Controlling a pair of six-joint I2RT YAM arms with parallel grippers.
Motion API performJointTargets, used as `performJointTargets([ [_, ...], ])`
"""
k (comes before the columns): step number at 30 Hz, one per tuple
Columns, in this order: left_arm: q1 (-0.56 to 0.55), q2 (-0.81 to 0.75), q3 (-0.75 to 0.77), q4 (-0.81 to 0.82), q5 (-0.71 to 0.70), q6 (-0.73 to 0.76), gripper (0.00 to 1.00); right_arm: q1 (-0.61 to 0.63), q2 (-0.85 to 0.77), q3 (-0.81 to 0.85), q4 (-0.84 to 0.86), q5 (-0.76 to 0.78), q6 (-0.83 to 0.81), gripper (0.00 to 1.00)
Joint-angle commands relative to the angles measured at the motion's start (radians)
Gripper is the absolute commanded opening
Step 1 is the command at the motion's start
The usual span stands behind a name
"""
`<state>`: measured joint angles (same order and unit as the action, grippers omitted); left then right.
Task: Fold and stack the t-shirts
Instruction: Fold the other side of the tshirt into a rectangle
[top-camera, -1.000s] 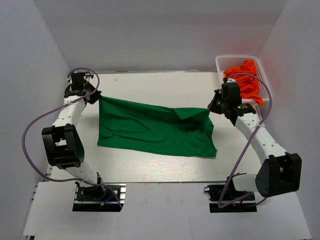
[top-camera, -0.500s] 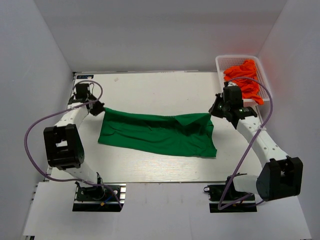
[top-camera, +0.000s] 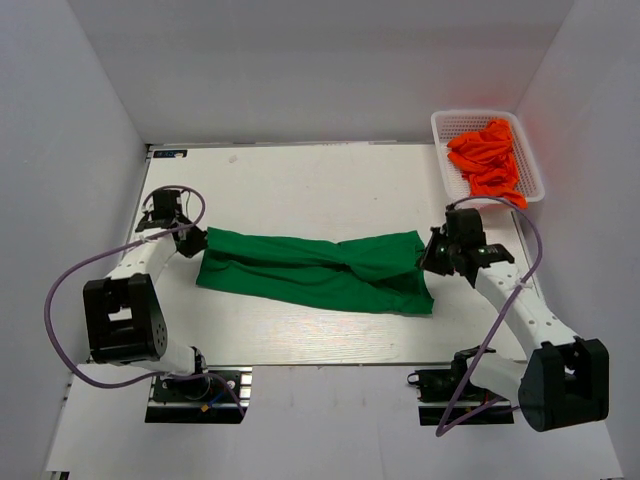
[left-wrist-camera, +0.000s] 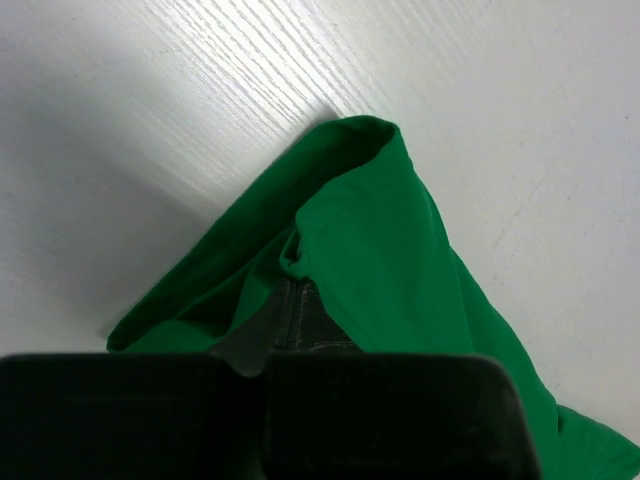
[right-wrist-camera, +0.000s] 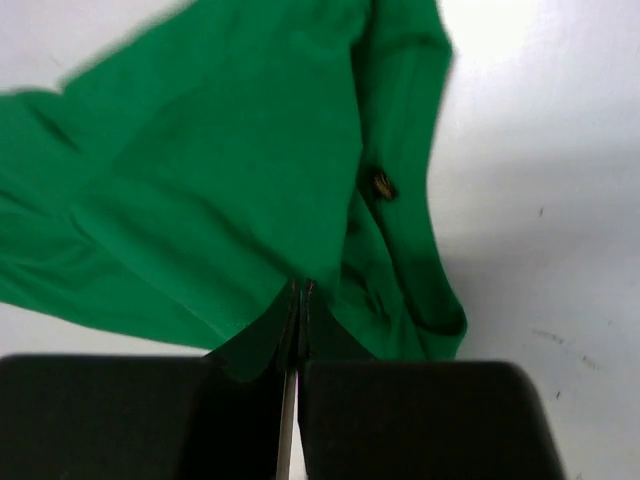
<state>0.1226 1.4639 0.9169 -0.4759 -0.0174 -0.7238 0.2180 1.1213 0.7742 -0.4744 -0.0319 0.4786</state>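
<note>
A kelly green t-shirt (top-camera: 315, 270) lies folded lengthwise across the middle of the table, stretched between my two grippers. My left gripper (top-camera: 193, 240) is shut on its left edge; the left wrist view shows the cloth (left-wrist-camera: 390, 240) pinched at the fingertips (left-wrist-camera: 292, 295). My right gripper (top-camera: 430, 250) is shut on its right edge; the right wrist view shows the cloth (right-wrist-camera: 230, 170) bunched at the closed fingertips (right-wrist-camera: 300, 295). Several bright orange t-shirts (top-camera: 487, 160) lie heaped in the basket at the back right.
A white plastic mesh basket (top-camera: 440, 128) stands in the back right corner against the wall. White walls enclose the table on the left, back and right. The table's front edge (top-camera: 330, 364) runs just ahead of the arm bases.
Both grippers have moved toward the near edge with the shirt's far edge, laying it over the near part. The shirt is now a narrower band.
</note>
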Motion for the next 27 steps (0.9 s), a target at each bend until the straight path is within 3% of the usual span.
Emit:
performJointTargets([
  [1,0.005,0.007,0.011,-0.001,-0.049,-0.015,0.00,-0.005,-0.015,-0.079,0.006,-0.054,0.058,0.00],
  [11,0.005,0.076,0.097,0.020,-0.015,-0.025,0.00,-0.003,-0.014,-0.234,0.054,-0.148,0.100,0.00],
  [21,-0.008,0.219,0.391,0.077,0.108,-0.005,0.00,-0.005,0.103,0.158,0.040,-0.013,-0.014,0.00],
  [27,-0.008,0.254,0.376,0.100,0.120,0.017,0.00,-0.008,0.069,0.137,0.000,-0.020,-0.026,0.00],
])
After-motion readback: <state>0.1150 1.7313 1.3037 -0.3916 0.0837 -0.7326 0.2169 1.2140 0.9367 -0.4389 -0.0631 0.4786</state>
